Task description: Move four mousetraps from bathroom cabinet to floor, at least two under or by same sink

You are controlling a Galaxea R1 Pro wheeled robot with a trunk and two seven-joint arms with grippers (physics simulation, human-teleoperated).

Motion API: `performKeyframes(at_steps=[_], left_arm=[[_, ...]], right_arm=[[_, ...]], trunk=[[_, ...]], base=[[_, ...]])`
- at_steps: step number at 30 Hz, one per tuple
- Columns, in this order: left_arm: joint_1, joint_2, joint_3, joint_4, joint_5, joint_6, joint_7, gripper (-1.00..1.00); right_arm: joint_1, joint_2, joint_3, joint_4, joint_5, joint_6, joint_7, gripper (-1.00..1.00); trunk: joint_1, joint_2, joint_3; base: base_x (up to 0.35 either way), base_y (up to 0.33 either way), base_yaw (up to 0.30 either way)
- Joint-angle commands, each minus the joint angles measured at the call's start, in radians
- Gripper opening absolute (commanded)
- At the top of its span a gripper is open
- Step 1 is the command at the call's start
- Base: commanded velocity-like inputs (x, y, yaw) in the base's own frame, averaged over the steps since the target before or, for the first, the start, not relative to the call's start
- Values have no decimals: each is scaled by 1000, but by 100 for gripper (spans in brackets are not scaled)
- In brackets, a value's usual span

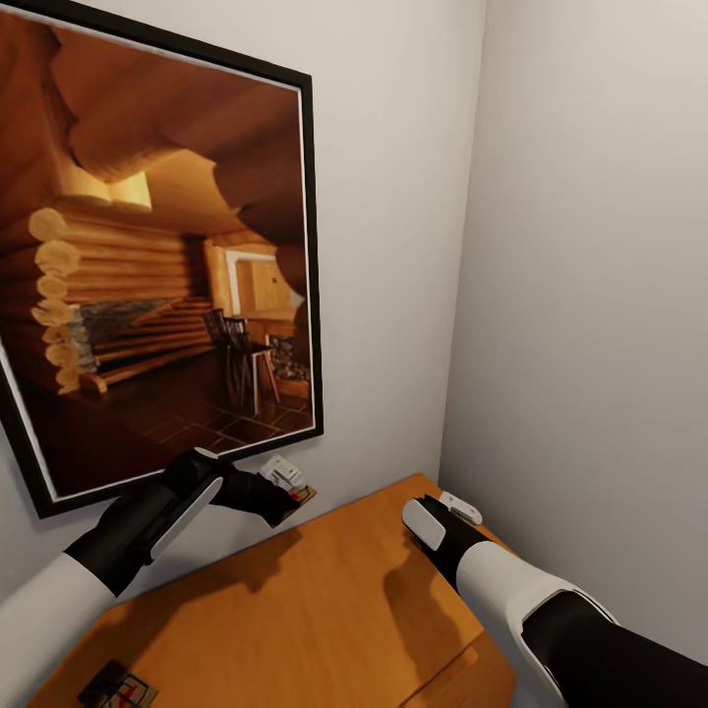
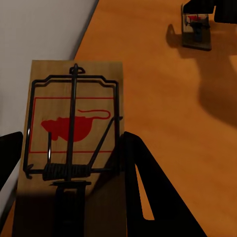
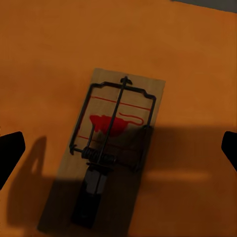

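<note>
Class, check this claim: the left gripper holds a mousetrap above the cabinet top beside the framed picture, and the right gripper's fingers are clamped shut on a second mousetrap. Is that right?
Not quite. The right gripper is open: in the right wrist view its fingers stand wide apart above a mousetrap lying untouched on the cabinet. The rest stands: the left gripper holds a mousetrap by the framed picture.

We see the orange-brown cabinet [image 1: 324, 600] set into the room's corner, its flat top running from near left to far right. On that top, at the near left edge, lies one mousetrap [image 1: 118, 685], flat, with red mark and wire facing up. A second mousetrap [image 3: 111, 143] lies flat on the wood further right, partly in shadow. At the far left, beside the wall, a third mousetrap [image 2: 74, 133] sits over the top; we cannot tell whether it touches.
</note>
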Motion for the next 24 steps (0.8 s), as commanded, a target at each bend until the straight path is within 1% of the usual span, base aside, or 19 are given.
performKeyframes(at_steps=[1,14,23,24], left_arm=[[-1,1,-2,-1,-1,3,-1,-100],[-1,1,-2,-1,-1,3,-1,-100],[-1,1,-2,-1,-1,3,-1,-100],[-1,1,-2,-1,-1,3,-1,-100]], right_arm=[[-1,0,4,-1,2,10,-6,100],[-1,0,5,-1,2,11,-4,100],[-1,0,5,-1,2,12,-3,100],[-1,0,5,-1,2,12,-3,100]], trunk=[[0,-2,-2],[0,-2,-2],[35,-65,-30],[35,-65,-30]], base=[[0,0,0],[0,0,0],[0,0,0],[0,0,0]])
